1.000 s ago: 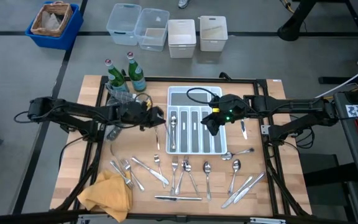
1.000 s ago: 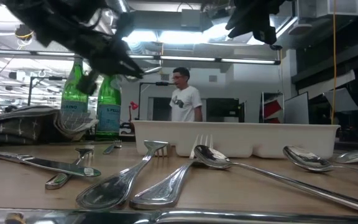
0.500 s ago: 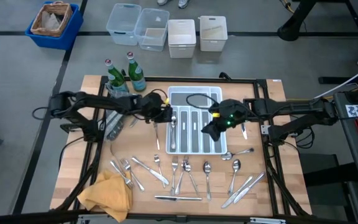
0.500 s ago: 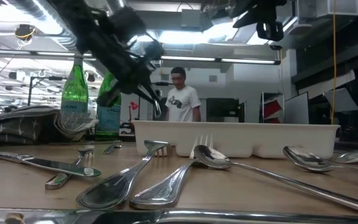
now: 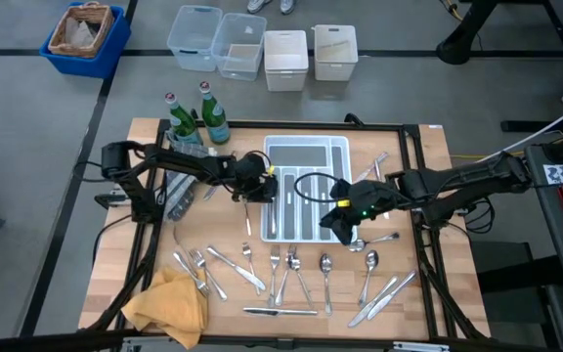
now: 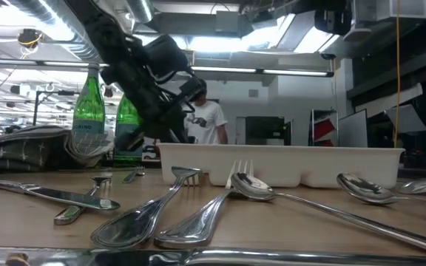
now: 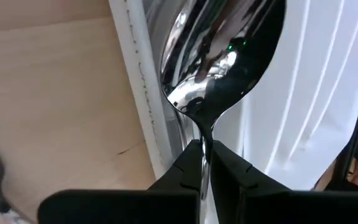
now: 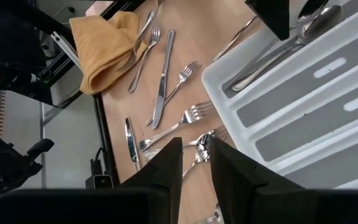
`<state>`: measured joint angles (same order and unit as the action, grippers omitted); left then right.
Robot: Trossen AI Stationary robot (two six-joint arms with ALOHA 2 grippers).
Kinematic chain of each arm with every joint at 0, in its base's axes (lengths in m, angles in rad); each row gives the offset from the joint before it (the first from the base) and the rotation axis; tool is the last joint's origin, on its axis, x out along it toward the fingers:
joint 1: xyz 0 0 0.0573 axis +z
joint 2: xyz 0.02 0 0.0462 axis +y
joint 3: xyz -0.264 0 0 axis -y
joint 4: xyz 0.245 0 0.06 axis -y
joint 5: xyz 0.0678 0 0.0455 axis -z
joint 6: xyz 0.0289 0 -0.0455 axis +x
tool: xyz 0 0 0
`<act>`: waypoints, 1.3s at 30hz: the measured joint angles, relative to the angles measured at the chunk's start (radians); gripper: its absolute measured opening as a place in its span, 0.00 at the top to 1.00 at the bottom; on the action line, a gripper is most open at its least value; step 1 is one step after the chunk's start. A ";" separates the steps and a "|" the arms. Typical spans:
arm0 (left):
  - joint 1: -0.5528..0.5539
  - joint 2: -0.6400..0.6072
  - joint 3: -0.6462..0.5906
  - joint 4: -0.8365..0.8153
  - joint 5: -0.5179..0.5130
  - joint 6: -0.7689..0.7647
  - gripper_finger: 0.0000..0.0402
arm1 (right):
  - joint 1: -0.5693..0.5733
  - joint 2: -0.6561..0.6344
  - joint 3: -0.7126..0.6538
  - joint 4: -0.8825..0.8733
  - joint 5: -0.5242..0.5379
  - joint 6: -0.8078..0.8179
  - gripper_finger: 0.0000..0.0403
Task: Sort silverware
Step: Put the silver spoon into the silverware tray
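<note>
We see left gripper (image 7: 205, 163) clamped on shiny silver spoon (image 7: 219, 56) over white compartmented plastic tray (image 5: 338, 156); right gripper (image 8: 194, 163) parted, empty. We judge early: most forks, knives, spoons (image 5: 262, 269) unsorted on wooden table (image 5: 145, 147).

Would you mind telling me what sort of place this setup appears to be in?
Probably a robotics lab or workshop, not a kitchen: the wooden table sits in a black metal frame on a grey floor, plastic storage bins stand behind it, and the low view shows ceiling ducting and strip lights.
</note>
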<state>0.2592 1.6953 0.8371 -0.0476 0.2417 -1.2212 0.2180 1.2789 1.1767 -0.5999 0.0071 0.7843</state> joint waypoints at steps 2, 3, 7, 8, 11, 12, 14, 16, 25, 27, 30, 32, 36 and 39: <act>0.001 0.001 0.000 0.000 -0.001 0.015 0.98 | 0.012 0.000 0.000 0.000 0.012 0.000 0.79; 0.002 0.001 0.000 0.002 -0.001 0.028 0.98 | 0.014 0.000 0.000 0.000 0.017 0.000 0.79; 0.002 0.004 -0.004 0.048 -0.010 0.086 0.97 | 0.014 0.000 0.000 0.000 0.020 0.009 0.79; 0.003 0.005 -0.005 0.058 -0.014 0.099 0.96 | 0.014 0.000 0.000 0.000 0.020 0.024 0.79; 0.004 0.005 -0.005 0.058 -0.019 0.121 0.92 | 0.014 0.000 0.000 0.000 0.020 0.058 0.79; 0.004 0.005 -0.005 0.058 -0.019 0.122 0.90 | 0.018 0.000 0.000 0.000 0.020 0.068 0.79; 0.003 0.004 -0.007 0.063 -0.019 0.109 0.86 | 0.031 0.000 0.000 -0.001 0.020 0.084 0.79; 0.004 0.004 -0.009 0.065 -0.018 0.082 0.83 | 0.043 0.000 0.000 -0.001 0.020 0.087 0.79; 0.019 0.004 -0.013 0.132 0.020 0.024 0.79 | 0.120 0.000 0.000 -0.002 0.067 0.163 0.79; 0.019 0.000 -0.013 0.179 0.043 0.024 0.80 | 0.138 0.000 0.000 -0.002 0.091 0.226 0.79; 0.019 -0.006 -0.013 0.247 0.087 0.041 0.81 | 0.169 0.016 0.000 0.000 0.153 0.333 0.79; 0.018 -0.011 -0.013 0.286 0.132 0.059 0.81 | 0.195 0.040 0.000 -0.001 0.184 0.405 0.79; 0.017 -0.042 -0.012 0.311 0.196 0.129 0.80 | 0.237 0.112 0.000 0.000 0.192 0.562 0.79; 0.013 -0.073 -0.012 0.315 0.204 0.195 0.80 | 0.263 0.175 0.000 -0.003 0.191 0.692 0.79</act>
<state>0.2721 1.6226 0.8249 0.2679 0.4458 -1.0265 0.4814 1.4536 1.1770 -0.6024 0.1982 1.4764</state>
